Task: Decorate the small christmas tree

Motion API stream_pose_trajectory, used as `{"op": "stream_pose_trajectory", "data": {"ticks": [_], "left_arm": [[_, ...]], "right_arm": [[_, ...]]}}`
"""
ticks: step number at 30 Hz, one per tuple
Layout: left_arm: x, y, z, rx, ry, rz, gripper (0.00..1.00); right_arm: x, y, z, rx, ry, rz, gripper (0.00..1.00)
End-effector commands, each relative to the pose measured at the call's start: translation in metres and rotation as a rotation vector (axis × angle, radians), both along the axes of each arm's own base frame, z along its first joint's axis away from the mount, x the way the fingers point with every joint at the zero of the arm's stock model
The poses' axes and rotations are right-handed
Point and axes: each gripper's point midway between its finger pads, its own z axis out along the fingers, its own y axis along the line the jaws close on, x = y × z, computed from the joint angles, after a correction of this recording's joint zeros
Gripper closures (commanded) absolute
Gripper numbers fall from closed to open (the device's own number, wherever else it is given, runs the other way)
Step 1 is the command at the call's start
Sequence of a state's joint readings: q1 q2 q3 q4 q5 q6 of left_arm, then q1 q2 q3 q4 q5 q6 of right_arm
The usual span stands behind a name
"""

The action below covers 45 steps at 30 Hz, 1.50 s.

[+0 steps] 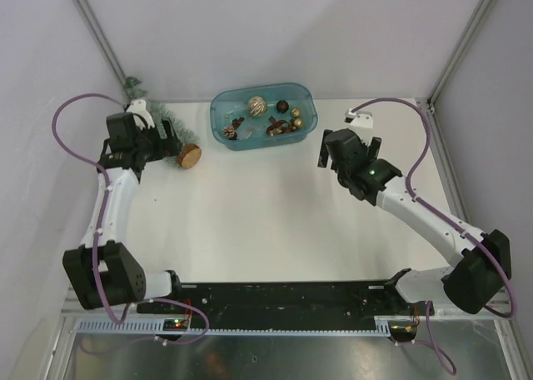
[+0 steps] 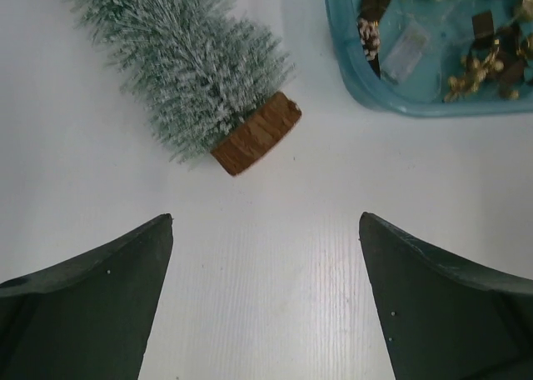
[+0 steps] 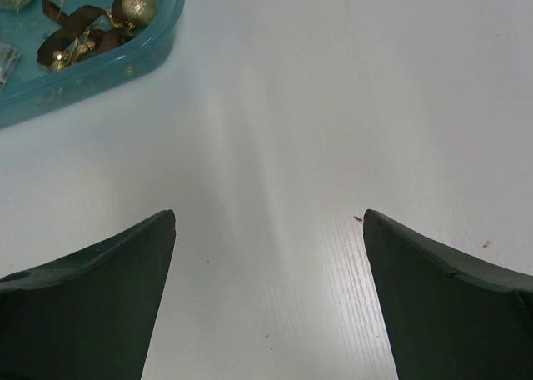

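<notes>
Small christmas tree, eleven o'clock in the left wrist view: green needles frosted white. Its wood-slice base is brown with ridged bark. Tub, one o'clock: translucent teal-blue, holding a gold bauble and dark brown ribbon. Table: white, faintly grained. Cables: purple.

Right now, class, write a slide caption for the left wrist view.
Open left end effector above the table, facing the small christmas tree lying on its side beside a blue tub of ornaments.

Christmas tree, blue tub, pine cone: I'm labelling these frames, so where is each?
small christmas tree (image 2: 191,72): left wrist view, on its frosted needles.
blue tub (image 3: 83,82): right wrist view, on its near wall.
pine cone (image 1: 229,132): top external view, its middle, inside the tub.
</notes>
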<state>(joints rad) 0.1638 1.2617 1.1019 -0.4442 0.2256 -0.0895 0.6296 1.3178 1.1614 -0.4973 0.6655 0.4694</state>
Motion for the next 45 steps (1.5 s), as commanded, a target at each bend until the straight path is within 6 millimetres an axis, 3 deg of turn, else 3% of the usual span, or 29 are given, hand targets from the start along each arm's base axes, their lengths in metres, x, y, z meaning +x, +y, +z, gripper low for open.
{"op": "stream_pose_trajectory", "data": {"ticks": [1,7,15,21,28,32,36,39,42,45], "left_arm": [[0.033,0.017,0.027,-0.044,-0.057,0.128,0.02],[0.065,0.033,0.021,-0.087,-0.069,0.261,0.03],[0.106,0.049,-0.01,-0.078,-0.041,0.321,0.04],[0.13,0.067,-0.042,-0.082,0.001,0.393,0.06],[0.146,0.069,-0.055,-0.105,-0.001,0.395,0.13],[0.145,0.063,-0.07,-0.114,0.032,0.364,0.29],[0.141,0.048,-0.081,-0.146,0.059,0.283,0.66],[0.133,0.031,-0.077,-0.157,0.056,0.199,0.86],[0.12,0.01,-0.055,-0.129,0.009,0.112,0.95],[0.098,-0.012,-0.039,-0.115,-0.032,0.021,0.97]], "right_arm": [[-0.006,0.014,0.022,-0.026,-0.06,0.013,0.01],[-0.021,0.04,0.009,-0.09,-0.053,0.061,0.01],[-0.031,0.063,0.005,0.01,-0.066,0.173,0.01],[-0.034,0.066,0.011,0.049,-0.085,0.196,0.02],[-0.04,0.063,0.009,0.07,-0.088,0.208,0.07],[-0.042,0.063,0.008,0.083,-0.089,0.217,0.09],[-0.044,0.062,0.01,0.097,-0.093,0.219,0.11],[-0.044,0.06,0.012,0.103,-0.098,0.219,0.12],[-0.044,0.06,0.013,0.108,-0.1,0.222,0.12],[-0.044,0.061,0.013,0.118,-0.099,0.225,0.13]]}}
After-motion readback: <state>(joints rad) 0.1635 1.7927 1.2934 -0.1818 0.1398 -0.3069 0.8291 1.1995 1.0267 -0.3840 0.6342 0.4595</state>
